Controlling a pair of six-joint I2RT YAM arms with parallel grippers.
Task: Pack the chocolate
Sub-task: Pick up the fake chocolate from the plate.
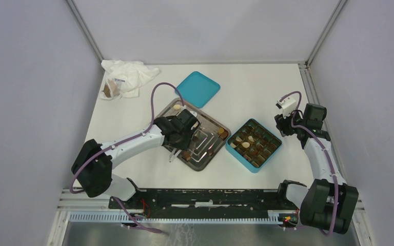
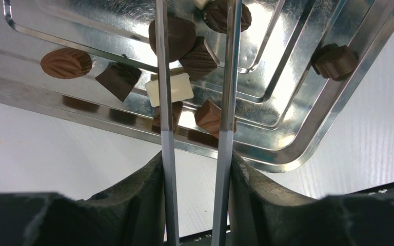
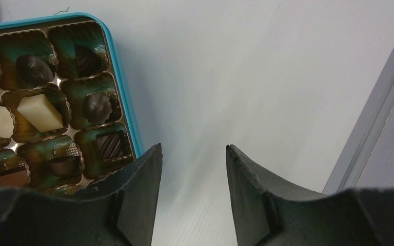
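left fingers (image 2: 166,154) parted, empty, over steel tray (image 2: 31,87), chocolates (image 2: 198,59) yet to pack; teal box (image 1: 241,159) right of centre part-filled; right fingers (image 3: 138,200) released.

White table (image 1: 267,87), plain grey walls (image 1: 31,77), aluminium corner posts (image 1: 83,28), even light

left gripper (image 2: 197,20): two thin metal fingers (image 2: 166,143) run up over steel tray (image 2: 297,66), jaws apart, tips cut off at top edge. In the gap: dark cube (image 2: 199,59), clear of both blades; cream-white block (image 2: 177,89) partly behind the view-left blade; light brown piece (image 2: 209,117) against the other blade. Dark disc (image 2: 177,36) crossed by view-left blade. Further left: ribbed light brown oval (image 2: 66,63), second dark cube (image 2: 118,79). Dark lump (image 2: 334,61) on tray's right steps. White table (image 2: 56,148) under tray
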